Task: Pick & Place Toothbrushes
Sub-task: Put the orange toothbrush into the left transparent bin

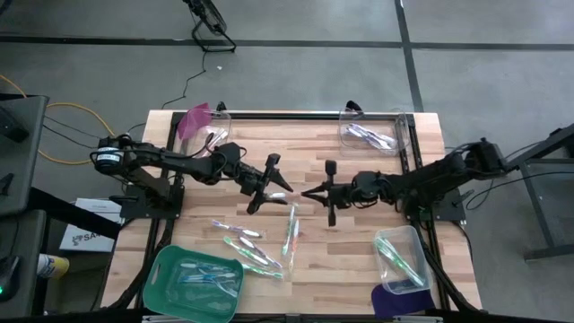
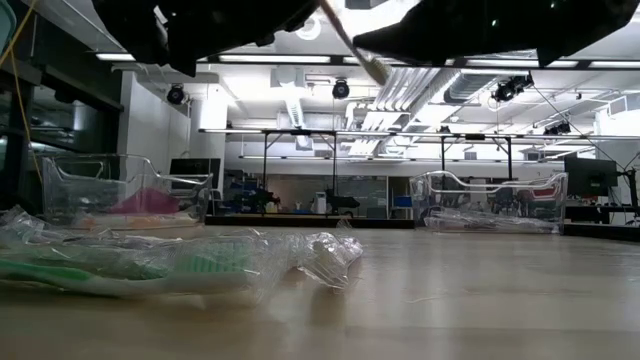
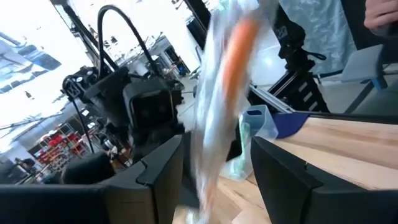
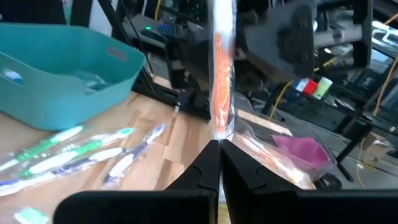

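An orange-handled toothbrush (image 4: 221, 62) in a clear wrapper is held above the table's middle between my two grippers. My right gripper (image 4: 219, 149) is shut on it and reaches in from the table's right (image 1: 307, 191). My left gripper (image 3: 217, 180) is open and faces it from the left (image 1: 265, 186). Its fingers stand on either side of the toothbrush (image 3: 227, 68). In the low view the toothbrush (image 2: 352, 42) slants below the dark grippers. More wrapped toothbrushes (image 1: 244, 238) lie flat on the near half of the table. My right gripper pinches the wrapped toothbrush by one end (image 4: 221, 134) between its two shut fingers. The fingers come in about level from the table's right and lie along the brush. The toothbrush is lifted clear of the table and sticks out past the fingertips toward the left gripper.
A teal tray (image 1: 166, 269) with toothbrushes sits at the near left. There are clear bins at the far right (image 1: 372, 135) and the near right (image 1: 408, 238), and a bin with a pink sheet at the far left (image 1: 202, 121). Loose toothbrushes (image 1: 289, 231) lie under the grippers.
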Tool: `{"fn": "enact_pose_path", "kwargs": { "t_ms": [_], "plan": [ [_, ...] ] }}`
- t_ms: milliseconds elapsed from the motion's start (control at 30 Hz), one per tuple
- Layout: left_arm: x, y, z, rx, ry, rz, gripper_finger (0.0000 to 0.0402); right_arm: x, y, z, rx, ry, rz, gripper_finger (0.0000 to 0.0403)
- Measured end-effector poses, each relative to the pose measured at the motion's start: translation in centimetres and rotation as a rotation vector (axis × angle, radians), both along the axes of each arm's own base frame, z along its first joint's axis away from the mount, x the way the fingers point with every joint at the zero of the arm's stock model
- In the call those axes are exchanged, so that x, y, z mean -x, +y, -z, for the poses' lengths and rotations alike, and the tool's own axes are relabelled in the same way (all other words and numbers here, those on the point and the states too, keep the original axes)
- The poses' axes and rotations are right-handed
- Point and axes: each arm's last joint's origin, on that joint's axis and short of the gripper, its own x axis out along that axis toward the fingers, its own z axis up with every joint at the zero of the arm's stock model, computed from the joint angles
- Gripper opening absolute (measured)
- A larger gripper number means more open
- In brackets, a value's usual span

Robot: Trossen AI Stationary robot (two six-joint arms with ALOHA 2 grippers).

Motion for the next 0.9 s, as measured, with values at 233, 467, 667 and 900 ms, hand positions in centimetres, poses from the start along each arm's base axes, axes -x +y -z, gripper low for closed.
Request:
{"fn": "enact_pose_path", "kwargs": {
  "t_ms": [233,467,667,900],
  "plan": [
    [0.0,0.0,0.01,-0.001,0.001,0.0,0.0179,-0.25,-0.54,0.34,-0.006,0.007,0.018,0.0003],
    [-0.01,0.0,0.05,-0.002,0.004,-0.001,0.0091,-0.24,-0.52,0.36,-0.006,0.008,0.019,0.0003],
    [0.01,0.01,0.0,-0.01,-0.003,-0.006,0.0019,-0.24,-0.49,0.37,-0.006,0.01,0.016,0.0003],
    [-0.05,0.07,0.24,-0.031,0.01,-0.032,0.0018,-0.18,-0.08,0.5,-0.1,0.021,0.024,0.0003]
  ]
}}
